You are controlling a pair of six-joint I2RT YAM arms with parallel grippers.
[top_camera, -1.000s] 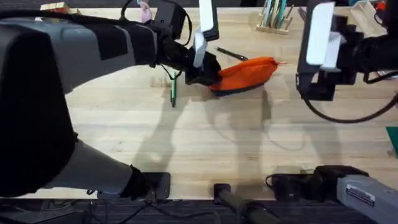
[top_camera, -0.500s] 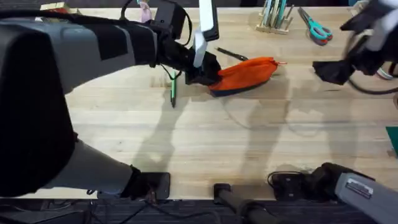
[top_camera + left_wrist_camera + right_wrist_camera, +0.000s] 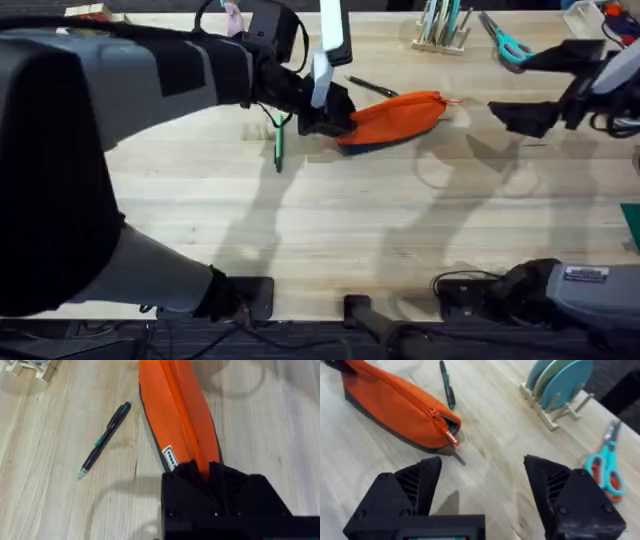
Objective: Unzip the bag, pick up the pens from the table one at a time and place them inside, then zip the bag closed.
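Orange bag (image 3: 392, 119) pinched by left claw (image 3: 330, 118); right claw (image 3: 479, 491) wide apart.

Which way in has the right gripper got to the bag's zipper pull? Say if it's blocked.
Probably free. The right gripper hangs open beside the bag, facing the end where the zipper pull sits, with bare table between. The left gripper is at the bag's other end.

Orange bag (image 3: 395, 119) flat on table (image 3: 330, 220), black pen (image 3: 372, 87) beside, green pen (image 3: 278, 150) apart.
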